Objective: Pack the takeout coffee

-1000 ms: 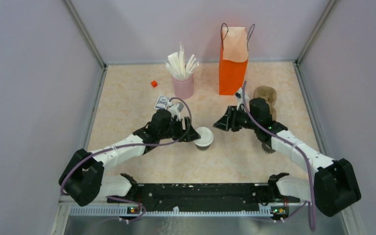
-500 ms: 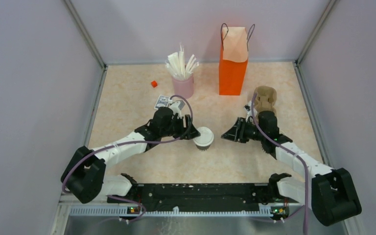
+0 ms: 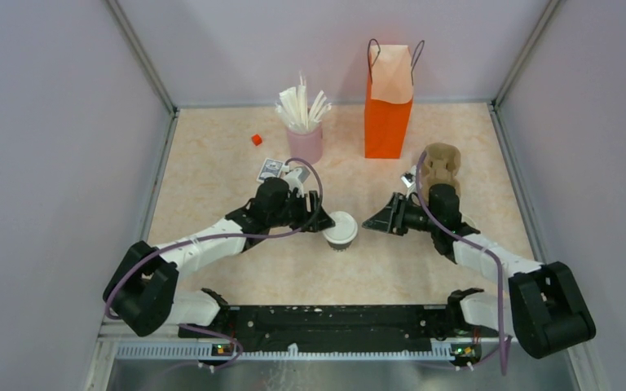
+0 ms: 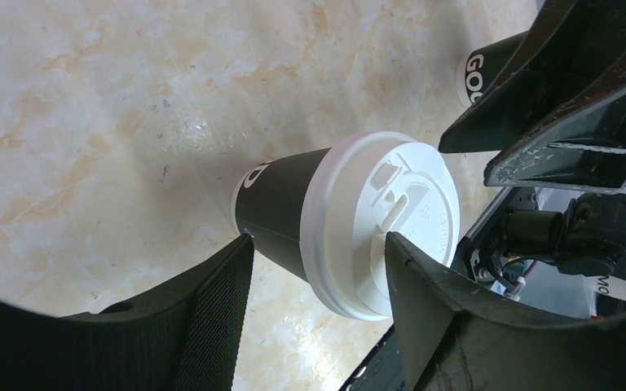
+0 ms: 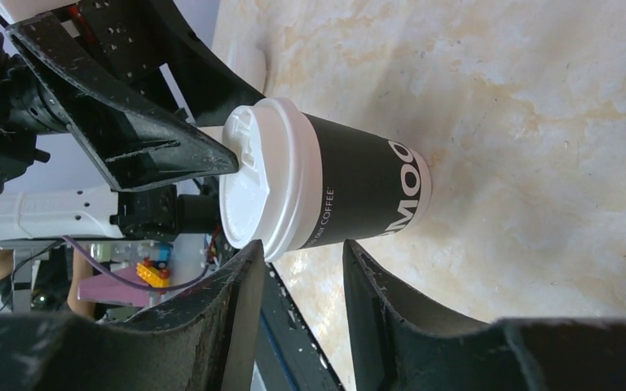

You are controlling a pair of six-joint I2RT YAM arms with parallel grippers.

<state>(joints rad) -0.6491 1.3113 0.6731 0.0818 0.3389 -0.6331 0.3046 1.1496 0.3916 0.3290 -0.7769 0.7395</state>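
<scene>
The takeout coffee (image 3: 340, 230) stands midway between the table's (image 3: 212, 163) side edges, flanked by the left pincer (image 3: 319, 221); pinching cannot be told. The spread right pincer (image 3: 372, 221) should be closed gently on its paper wall.

The small black cup (image 4: 281, 216) looks like matt paper under its smooth, moulded round white plastic lid (image 4: 391, 220), the cream marble-patterned worktop (image 4: 90, 98) has a soft sheen, and my left tool (image 4: 318, 240) and my right tool (image 5: 303, 244) are matt black plastic, grainy, with rough, scuffed edges.
</scene>
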